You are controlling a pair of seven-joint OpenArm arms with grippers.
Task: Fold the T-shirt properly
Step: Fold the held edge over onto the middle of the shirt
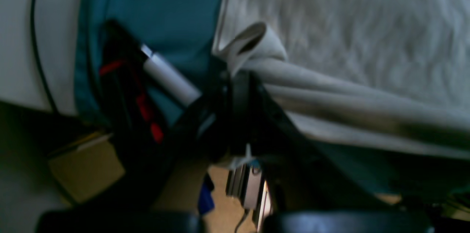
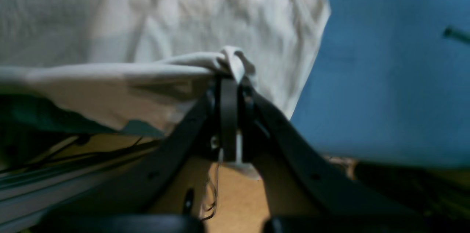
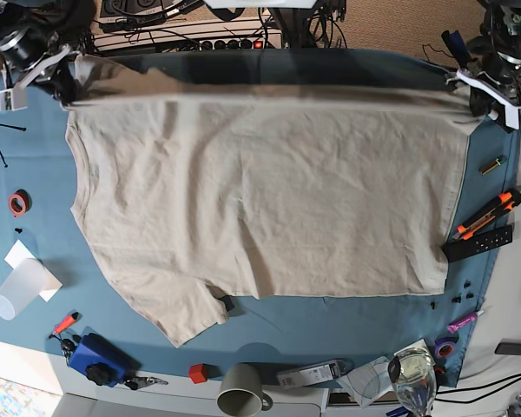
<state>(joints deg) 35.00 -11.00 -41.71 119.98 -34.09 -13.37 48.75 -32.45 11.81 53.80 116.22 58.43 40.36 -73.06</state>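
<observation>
left claw (image 1: 235,75) clamped on T-shirt (image 3: 260,200) edge; right claw (image 2: 229,78) likewise

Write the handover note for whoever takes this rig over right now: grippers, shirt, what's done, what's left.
Left gripper: shut on a bunched corner of the T-shirt, at the table's far edge.
Right gripper: shut on the other far corner, likewise raised.
T-shirt: spread wide on the blue-teal table cloth, its far edge stretched taut between both grippers, one sleeve lying toward the near side.
Done: both corners gripped, edge lifted.
Left: no fold shows yet; all folds remain, probably starting by carrying this edge across the shirt.
</observation>
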